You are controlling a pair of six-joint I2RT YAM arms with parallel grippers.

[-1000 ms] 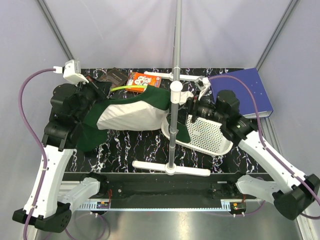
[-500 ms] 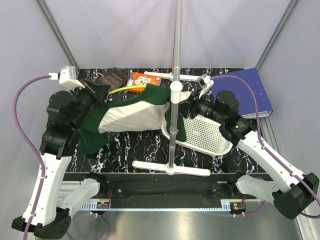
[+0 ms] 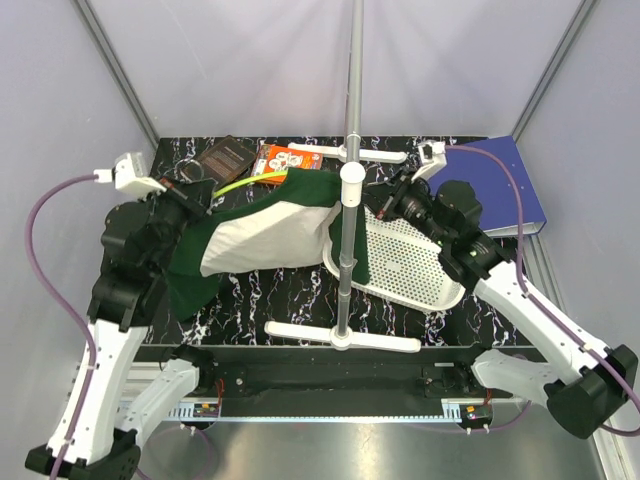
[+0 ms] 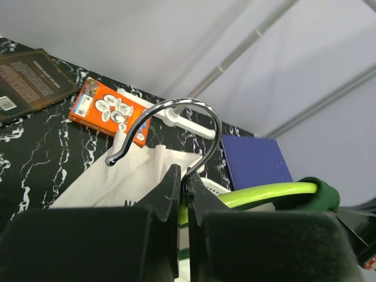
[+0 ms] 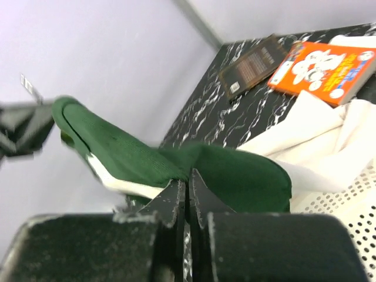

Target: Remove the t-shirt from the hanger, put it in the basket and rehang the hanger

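- While the left pincer [image 4: 184,176] stays clamped on the hook of the hanger [image 4: 264,192], the right pincer [image 5: 188,175] has just closed, apparently on the green sleeve of the t-shirt [image 3: 265,235].
- The t-shirt, still on the hanger, is held above the surface between both arms, so pulling it off can likely begin.

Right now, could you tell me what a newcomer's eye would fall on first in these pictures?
The cream-and-green t-shirt hangs stretched between both arms, centre-left in the top view. The left gripper is shut on the hanger at its chrome hook, and the right gripper pinches the green cloth. The grey stand pole rises beside the shirt's right end.
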